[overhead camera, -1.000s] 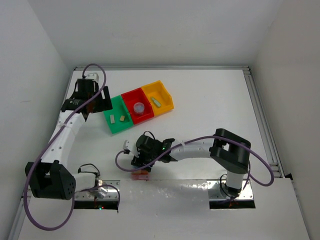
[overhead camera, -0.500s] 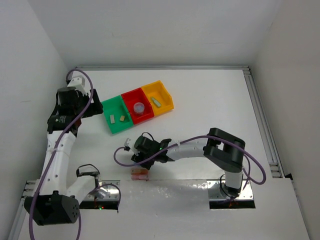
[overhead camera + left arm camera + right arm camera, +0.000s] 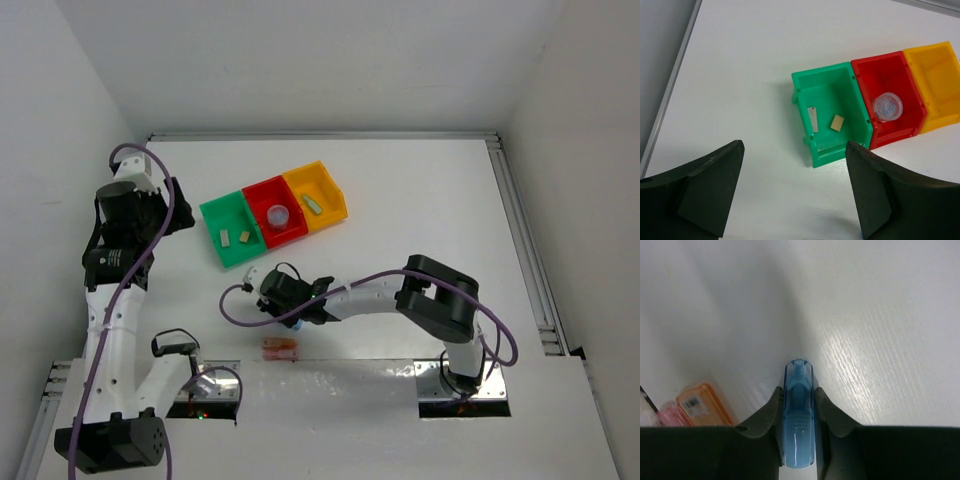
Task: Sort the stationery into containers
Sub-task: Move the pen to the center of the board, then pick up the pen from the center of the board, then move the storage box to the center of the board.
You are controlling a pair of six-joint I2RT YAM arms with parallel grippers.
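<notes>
Pinching a blue stick between the right jaws, tip poking past them over the table; orange stick and pink stick lie touching just beside them. Left jaws spread wide, green bin with two beige blocks ahead between them, red bin adjoining

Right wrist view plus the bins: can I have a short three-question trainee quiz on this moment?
1. True or false: the right end effector is shut on the blue stick.
2. How many beige blocks lie in the green bin?
3. Which container holds the round roll? A green bin, B red bin, C yellow bin.
Key: 1 true; 2 two; 3 B.
</notes>
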